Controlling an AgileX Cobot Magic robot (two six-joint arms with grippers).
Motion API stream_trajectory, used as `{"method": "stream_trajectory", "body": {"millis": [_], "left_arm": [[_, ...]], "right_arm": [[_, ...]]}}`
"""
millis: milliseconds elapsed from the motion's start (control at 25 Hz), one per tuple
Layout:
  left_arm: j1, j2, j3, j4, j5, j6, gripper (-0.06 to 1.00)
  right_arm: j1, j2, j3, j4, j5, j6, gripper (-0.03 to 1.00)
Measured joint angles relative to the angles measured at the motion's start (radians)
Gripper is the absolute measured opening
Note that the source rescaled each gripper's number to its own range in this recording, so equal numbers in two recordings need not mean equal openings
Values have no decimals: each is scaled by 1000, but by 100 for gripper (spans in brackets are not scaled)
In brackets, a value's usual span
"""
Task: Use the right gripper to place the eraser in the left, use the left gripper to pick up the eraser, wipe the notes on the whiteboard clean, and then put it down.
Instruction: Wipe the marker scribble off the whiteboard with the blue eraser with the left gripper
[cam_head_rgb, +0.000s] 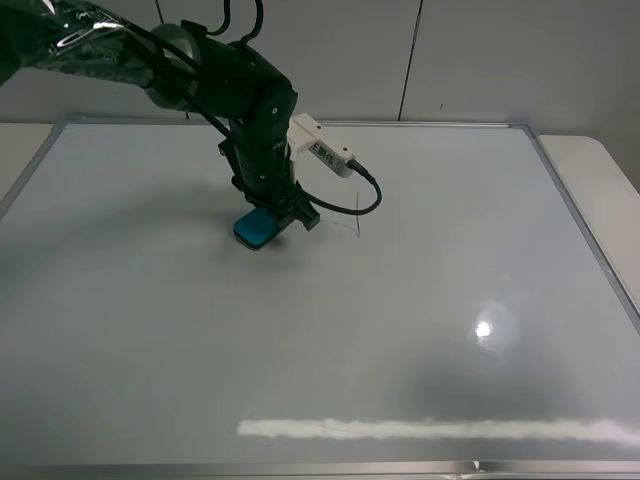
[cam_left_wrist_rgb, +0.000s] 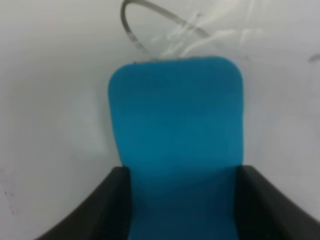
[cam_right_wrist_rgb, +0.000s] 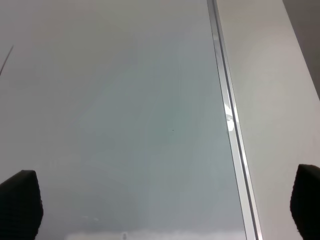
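Observation:
My left gripper (cam_head_rgb: 277, 213) is shut on the teal-blue eraser (cam_head_rgb: 256, 229) and presses it flat on the whiteboard (cam_head_rgb: 420, 320), left of the board's middle. In the left wrist view the eraser (cam_left_wrist_rgb: 176, 130) sits between the two black fingers (cam_left_wrist_rgb: 95, 210). A thin black stroke of the notes (cam_head_rgb: 357, 224) remains just right of the eraser. A faint grey curved line (cam_left_wrist_rgb: 131, 31) with smears lies beyond the eraser. My right gripper (cam_right_wrist_rgb: 165, 205) is open and empty above the board's right part. It is out of the exterior view.
The left arm's white box (cam_head_rgb: 320, 146) and looping black cable (cam_head_rgb: 370, 198) hang over the board beside the gripper. The silver frame (cam_right_wrist_rgb: 227, 125) runs along the board's right edge, with white table (cam_right_wrist_rgb: 275, 100) beyond. A glare streak (cam_head_rgb: 430, 429) lies near the front edge.

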Motion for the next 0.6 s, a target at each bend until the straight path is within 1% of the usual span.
{"method": "stream_trajectory", "body": {"millis": [80,120,280,400,600], "left_arm": [[4,1,-16,-23,0,17,1],[4,3,-28,-46,-1,25,1],[-11,23,-84,-167,3,67,1],[-53,46,-132,-232,23,83,1],[-143,101,-214,-315,60,83,1]], "right_arm": [[0,0,0,0,0,0,100],[0,0,0,0,0,0,100],[0,0,0,0,0,0,100],[0,0,0,0,0,0,100],[0,0,0,0,0,0,100]]}}
